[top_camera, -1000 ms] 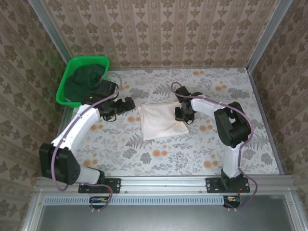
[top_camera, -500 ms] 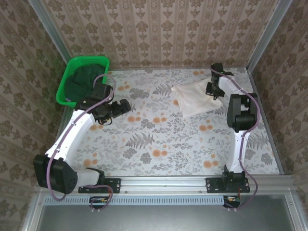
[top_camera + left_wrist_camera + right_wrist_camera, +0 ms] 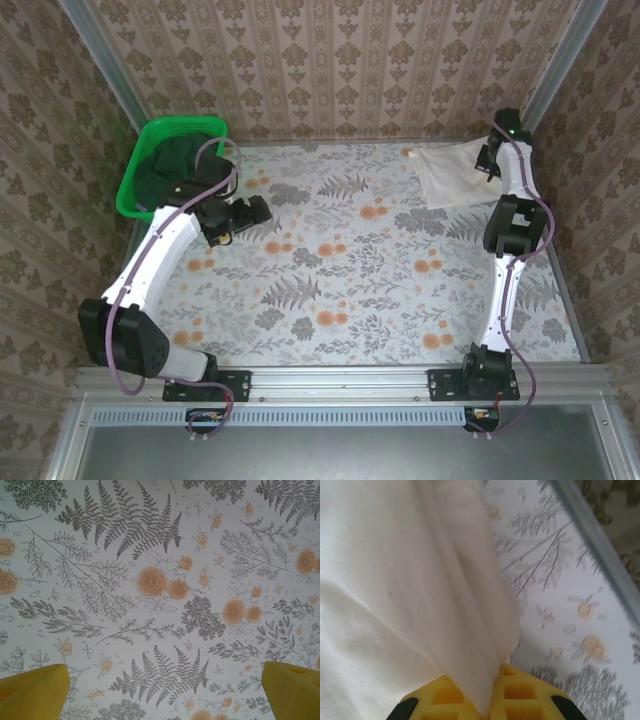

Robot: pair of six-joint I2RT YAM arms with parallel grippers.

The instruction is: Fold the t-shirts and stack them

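Note:
The pale cream t-shirt, folded, is at the table's far right corner, with one edge pinched in my right gripper. In the right wrist view the cream t-shirt hangs out from between the yellow fingers, and my right gripper is shut on it. The dark green t-shirt lies crumpled in the green basket at the far left. Beside the basket, my left gripper hovers over the table. In its own view my left gripper is open, with nothing but the flowered tablecloth between the fingertips.
A metal frame rail and the patterned walls close in the table right behind the right gripper. The right arm's upright links stand along the right side. The flowered tabletop spreads across the middle and front.
My right gripper has carried the folded cream t-shirt from the middle of the table to the far right corner. The left gripper has shifted slightly and stays open.

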